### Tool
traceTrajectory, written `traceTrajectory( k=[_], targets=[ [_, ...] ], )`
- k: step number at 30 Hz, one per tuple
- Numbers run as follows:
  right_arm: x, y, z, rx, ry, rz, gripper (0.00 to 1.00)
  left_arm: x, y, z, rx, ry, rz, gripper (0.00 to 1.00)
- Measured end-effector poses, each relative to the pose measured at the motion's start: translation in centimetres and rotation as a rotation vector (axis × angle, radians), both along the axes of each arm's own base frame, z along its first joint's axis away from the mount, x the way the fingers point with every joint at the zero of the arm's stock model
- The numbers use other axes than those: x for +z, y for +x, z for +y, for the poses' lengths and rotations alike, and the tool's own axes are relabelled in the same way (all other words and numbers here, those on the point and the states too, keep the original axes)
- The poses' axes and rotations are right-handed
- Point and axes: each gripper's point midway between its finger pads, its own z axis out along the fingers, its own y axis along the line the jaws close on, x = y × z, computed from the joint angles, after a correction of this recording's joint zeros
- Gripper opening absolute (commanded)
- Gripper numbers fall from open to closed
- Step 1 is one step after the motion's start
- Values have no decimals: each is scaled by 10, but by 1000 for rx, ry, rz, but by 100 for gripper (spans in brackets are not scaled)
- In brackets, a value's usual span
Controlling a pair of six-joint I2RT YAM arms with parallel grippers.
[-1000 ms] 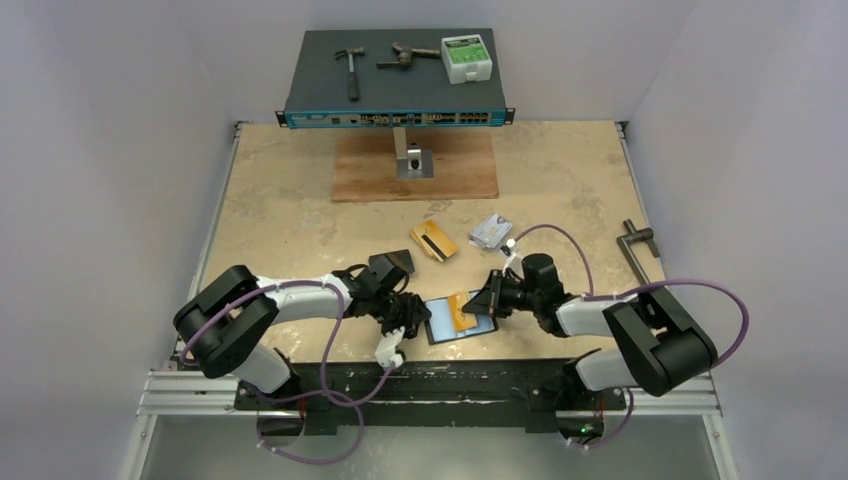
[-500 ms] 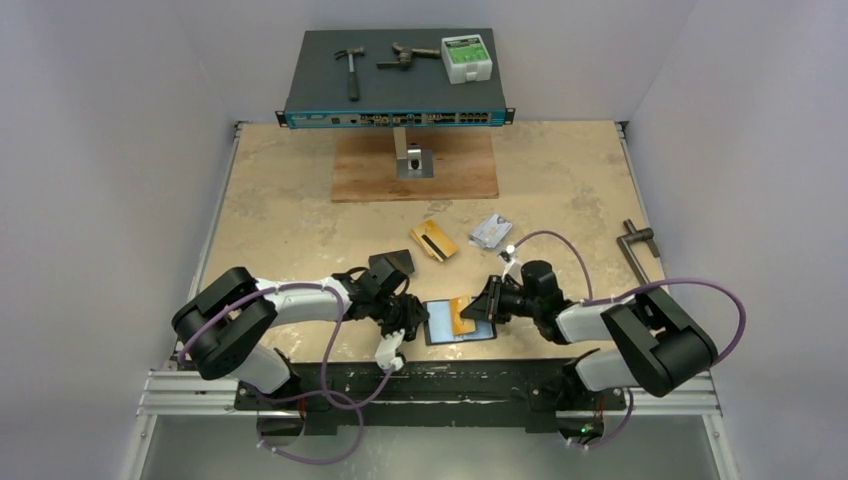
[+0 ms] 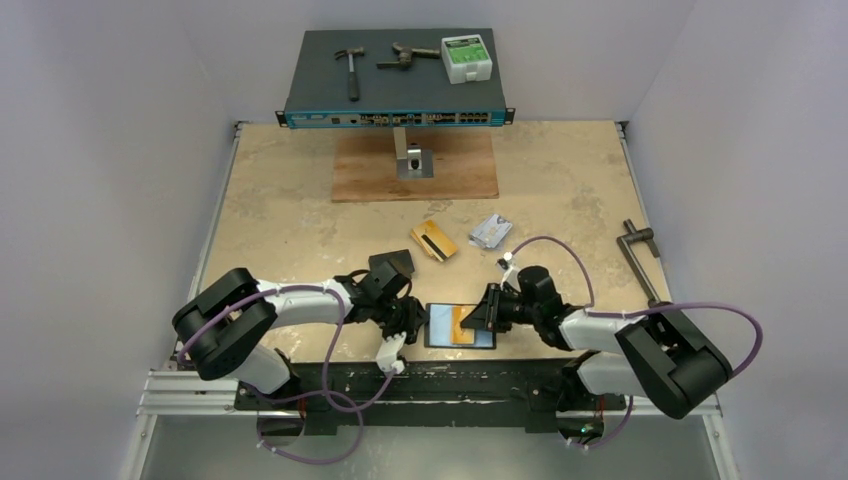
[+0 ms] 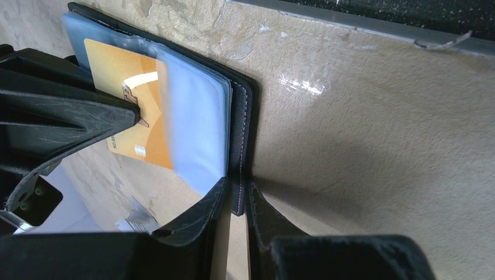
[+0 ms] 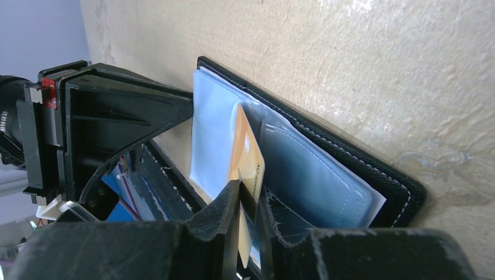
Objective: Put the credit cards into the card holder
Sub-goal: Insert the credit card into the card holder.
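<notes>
The card holder (image 3: 441, 327) lies open close to the table's (image 3: 560, 190) near edge, between the two hands. A gold-orange card (image 5: 250, 160) sits partly inside one of its clear pockets. The right hand (image 5: 250, 195) stands narrow around that card's free end, though whether it grips cannot be told. The left hand (image 4: 236, 193) is clamped narrowly on the holder's black edge. More cards, gold (image 3: 434, 241) and silver-grey (image 3: 491, 231), lie farther in toward the table's middle.
</notes>
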Motion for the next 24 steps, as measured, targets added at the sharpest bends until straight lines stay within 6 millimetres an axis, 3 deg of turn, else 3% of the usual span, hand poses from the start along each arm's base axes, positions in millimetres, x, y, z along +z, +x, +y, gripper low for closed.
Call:
traceTrajectory(
  k=[18,24],
  targets=[
    [-5,-4,4,32,6,48,13,-1,0,0,1,7,-10,11],
    [-3,-5,5,36,3,46,27,-1,1,0,3,9,-13,9]
  ],
)
